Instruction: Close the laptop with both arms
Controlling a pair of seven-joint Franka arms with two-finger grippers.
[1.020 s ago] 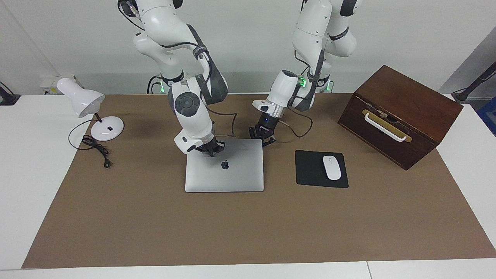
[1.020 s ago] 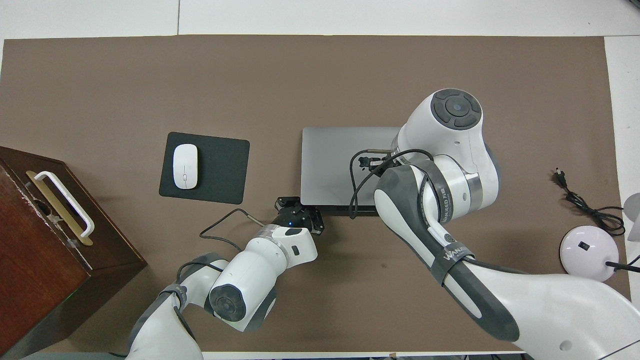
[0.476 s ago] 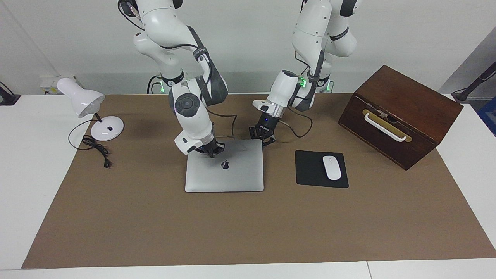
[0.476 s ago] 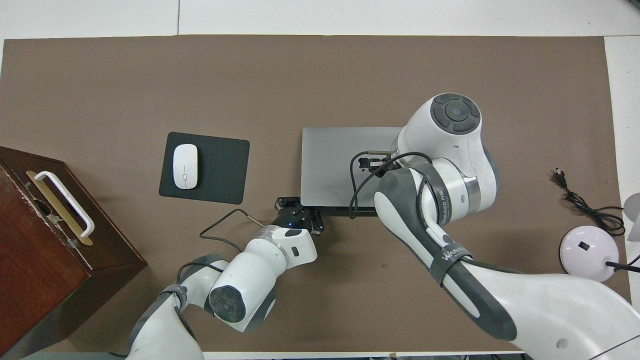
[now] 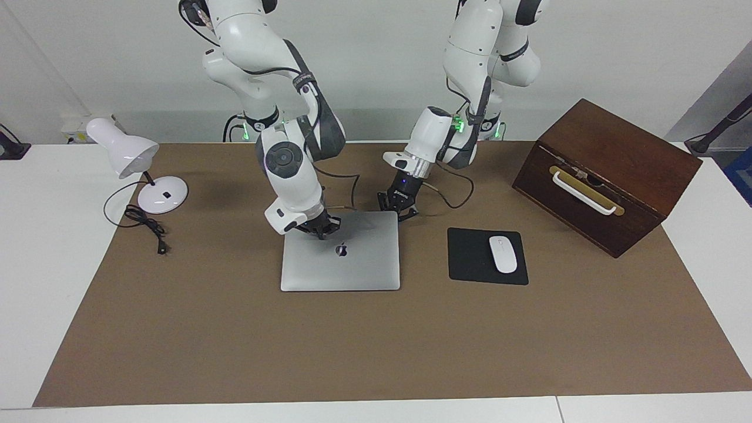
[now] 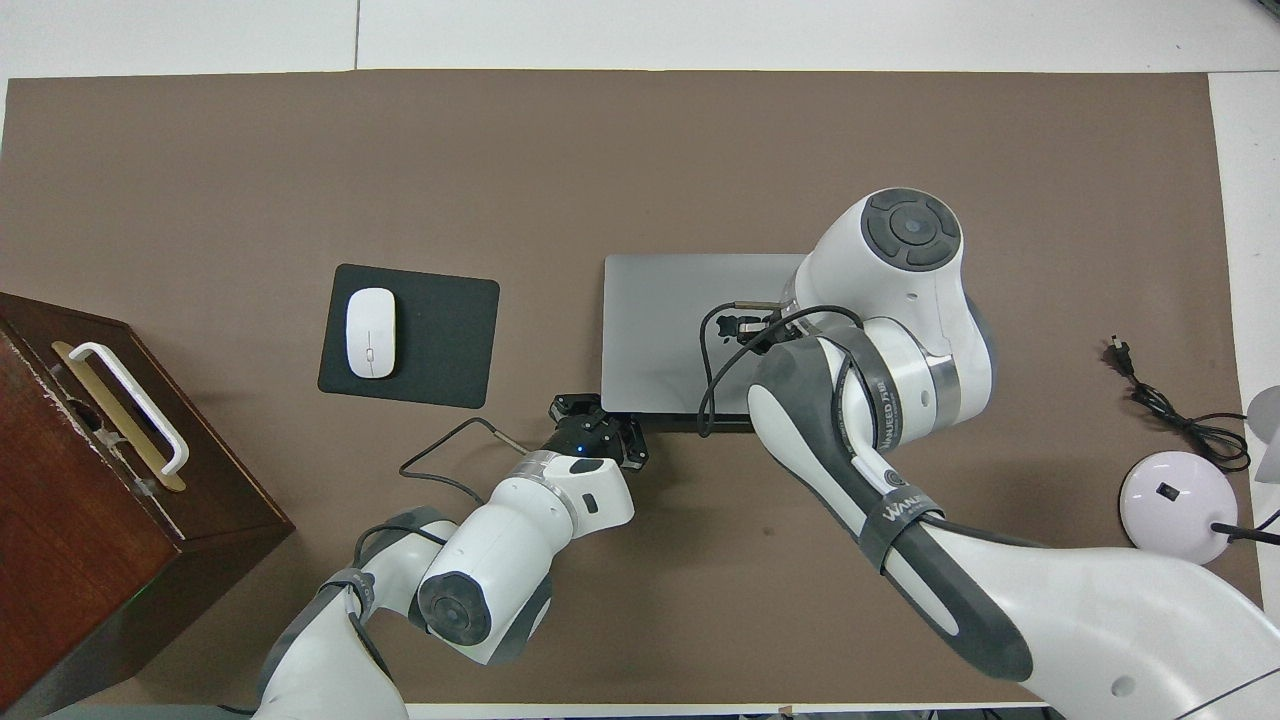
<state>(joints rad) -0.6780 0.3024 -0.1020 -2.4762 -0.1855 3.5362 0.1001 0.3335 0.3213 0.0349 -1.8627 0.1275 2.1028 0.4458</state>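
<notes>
The silver-grey laptop (image 5: 352, 270) lies flat on the brown mat with its lid down and the dark apple logo facing up. It also shows in the overhead view (image 6: 660, 330). My right gripper (image 5: 320, 228) hovers just over the lid, near the edge nearest the robots and beside the logo. In the overhead view it is hidden under its own wrist. My left gripper (image 5: 398, 208) is low at the laptop's corner nearest the robots, toward the left arm's end, fingers spread and holding nothing. It shows in the overhead view too (image 6: 597, 420).
A black mouse pad (image 5: 470, 258) with a white mouse (image 5: 503, 254) lies beside the laptop toward the left arm's end. A brown wooden box (image 5: 605, 176) stands past it. A white desk lamp (image 5: 135, 161) with its cord stands at the right arm's end.
The right arm's wrist has shifted very slightly over the lid. The laptop and the left gripper have not visibly moved.
</notes>
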